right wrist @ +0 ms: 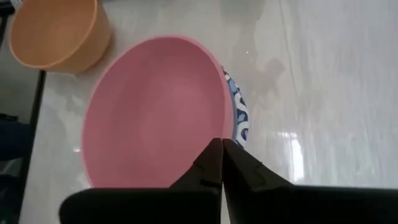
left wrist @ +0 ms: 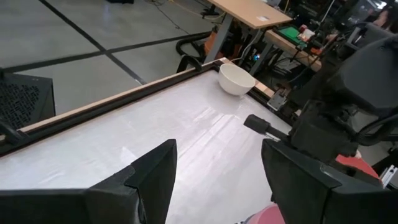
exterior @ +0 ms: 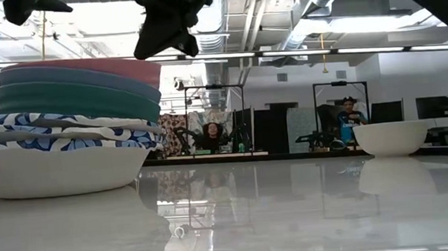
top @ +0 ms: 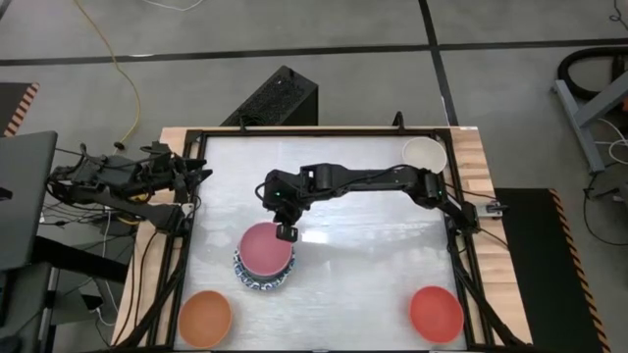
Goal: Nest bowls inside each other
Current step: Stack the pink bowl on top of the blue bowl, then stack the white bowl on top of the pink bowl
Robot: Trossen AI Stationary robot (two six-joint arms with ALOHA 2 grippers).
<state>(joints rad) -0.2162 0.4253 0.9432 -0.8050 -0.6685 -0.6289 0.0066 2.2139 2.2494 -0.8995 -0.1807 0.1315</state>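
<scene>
A stack of nested bowls [top: 263,257] stands left of the table's middle, toward the near edge. In the low view the stack [exterior: 73,120] shows white bowls with blue-patterned rims at the bottom, then teal, dark blue, and a pink bowl [right wrist: 155,124] on top. My right gripper [top: 286,233] is shut with nothing between its fingers, a little above the pink bowl's far rim [right wrist: 221,146]. My left gripper [top: 199,176] waits open at the table's left edge. Orange [top: 205,317], red [top: 436,312] and cream [top: 424,153] bowls stand singly on the table.
The orange bowl is in the near left corner, the red one in the near right corner, the cream one at the far right corner. A black frame [top: 324,130] runs along the table's edges. The table's middle and the space between the red and cream bowls hold nothing.
</scene>
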